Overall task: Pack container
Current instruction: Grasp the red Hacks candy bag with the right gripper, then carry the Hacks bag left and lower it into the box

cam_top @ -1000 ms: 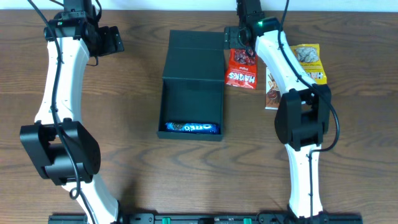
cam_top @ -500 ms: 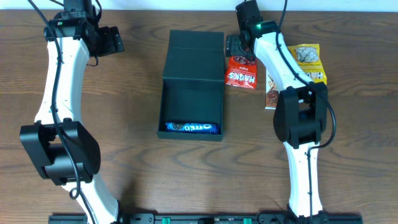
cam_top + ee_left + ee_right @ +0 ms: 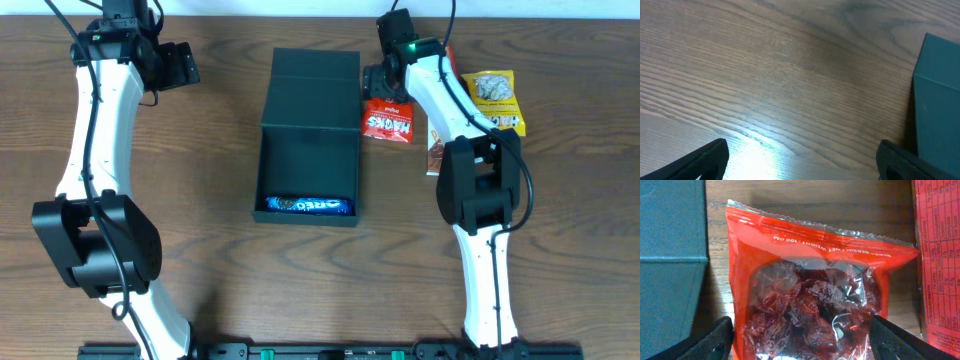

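Overhead, the wooden table (image 3: 200,250) fills the frame, with one white-and-black arm reaching up each side. The container (image 3: 310,165) lies at centre frame, its flap lid (image 3: 315,80) folded open toward the top edge. Inside, a blue Oreo pack (image 3: 305,206) lies across the wall nearest the bottom of the frame; the floor above it is bare.

The left gripper (image 3: 180,65) hangs at the upper left, well apart from the container. Its wrist camera shows the two fingers (image 3: 710,157) spread wide at the lower corners, with only wood grain between them and a teal corner of the container at the right edge.

The right gripper (image 3: 384,82) sits just right of the lid, over the top end of a red snack bag (image 3: 388,122) that lies beside the container's right wall. From the right wrist, the fingers (image 3: 715,340) stand wide apart at the lower corners of the frame. The red bag, with a clear window showing dark pieces, lies between them. They are not closed on it, and whether they touch it cannot be told.

An orange-red carton (image 3: 940,255) runs down that view's right edge. In the overhead view a yellow pack (image 3: 495,100) lies at the upper right, and a brown-and-white pack (image 3: 437,150) is partly hidden under the right arm.
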Robot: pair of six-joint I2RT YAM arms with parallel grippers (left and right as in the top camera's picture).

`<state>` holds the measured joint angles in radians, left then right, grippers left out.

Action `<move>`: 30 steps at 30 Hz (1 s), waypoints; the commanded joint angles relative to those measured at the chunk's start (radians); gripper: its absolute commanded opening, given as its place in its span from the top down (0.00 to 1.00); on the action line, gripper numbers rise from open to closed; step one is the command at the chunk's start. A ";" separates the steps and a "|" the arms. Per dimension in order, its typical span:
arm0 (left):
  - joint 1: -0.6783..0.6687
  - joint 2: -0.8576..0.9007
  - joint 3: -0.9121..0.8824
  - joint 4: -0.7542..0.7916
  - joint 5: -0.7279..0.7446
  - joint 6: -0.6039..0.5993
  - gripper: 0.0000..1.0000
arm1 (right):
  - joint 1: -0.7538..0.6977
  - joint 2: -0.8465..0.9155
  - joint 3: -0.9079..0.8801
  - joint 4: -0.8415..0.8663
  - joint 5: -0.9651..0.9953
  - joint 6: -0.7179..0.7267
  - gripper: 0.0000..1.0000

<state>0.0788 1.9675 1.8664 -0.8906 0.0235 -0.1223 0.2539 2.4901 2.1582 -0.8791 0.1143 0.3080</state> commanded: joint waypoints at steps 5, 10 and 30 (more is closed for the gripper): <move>0.006 0.009 -0.006 -0.003 0.003 0.019 0.05 | -0.006 0.032 -0.008 -0.021 0.009 0.013 0.59; 0.006 0.009 -0.006 -0.003 0.003 0.019 0.05 | -0.005 0.028 -0.004 -0.024 0.009 0.013 0.71; 0.006 0.009 -0.006 0.009 0.003 0.019 0.05 | 0.101 -0.340 0.037 -0.196 -0.097 -0.002 0.93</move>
<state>0.0788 1.9675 1.8664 -0.8822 0.0235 -0.1223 0.3046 2.1704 2.1815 -1.0554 0.0647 0.3183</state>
